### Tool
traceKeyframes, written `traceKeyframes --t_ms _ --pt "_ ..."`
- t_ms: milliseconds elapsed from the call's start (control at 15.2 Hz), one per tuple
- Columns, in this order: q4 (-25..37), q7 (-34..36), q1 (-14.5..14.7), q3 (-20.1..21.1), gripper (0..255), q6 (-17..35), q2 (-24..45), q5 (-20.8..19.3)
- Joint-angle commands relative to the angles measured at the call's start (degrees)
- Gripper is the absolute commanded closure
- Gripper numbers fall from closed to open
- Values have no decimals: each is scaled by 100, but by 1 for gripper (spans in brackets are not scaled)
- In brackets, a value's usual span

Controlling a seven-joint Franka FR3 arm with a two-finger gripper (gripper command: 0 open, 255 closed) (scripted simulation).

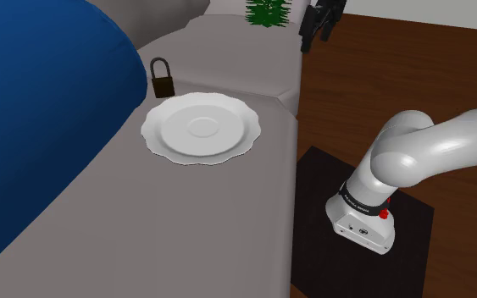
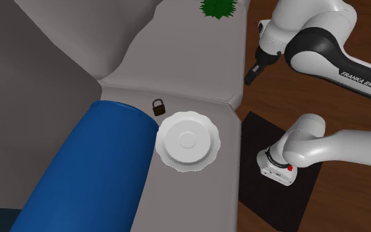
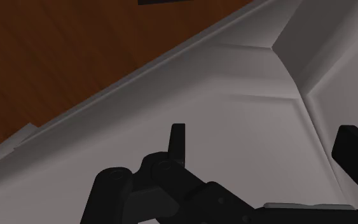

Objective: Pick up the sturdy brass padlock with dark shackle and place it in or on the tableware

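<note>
A brass padlock (image 1: 162, 79) with a dark shackle stands upright on the grey cushioned surface (image 1: 185, 229), just behind a white scalloped plate (image 1: 201, 128). In the second exterior view the padlock (image 2: 158, 107) sits up and to the left of the plate (image 2: 188, 141), which has nothing on it. My gripper (image 1: 317, 27) hangs open at the shoulder view's top right, over the surface's edge and well away from the padlock. The second exterior view shows the gripper (image 2: 252, 72) above the floor beside that edge. In the wrist view the gripper (image 3: 266, 149) has its fingers apart, with bare grey surface between them.
A large blue cylinder (image 1: 41, 102) lies along the surface, close to the padlock and the plate (image 2: 91, 171). A green plant (image 1: 268, 10) stands at the far end. Wooden floor (image 1: 380, 76) and a black mat (image 1: 313, 195) lie beside the surface.
</note>
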Motion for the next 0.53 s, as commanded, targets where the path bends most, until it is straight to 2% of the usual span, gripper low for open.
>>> traceKeyframes --t_ms 0,462 --pt "0 0 0 0 0 0 0 0" --pt "284 1000 114 738 0 582 757 503"
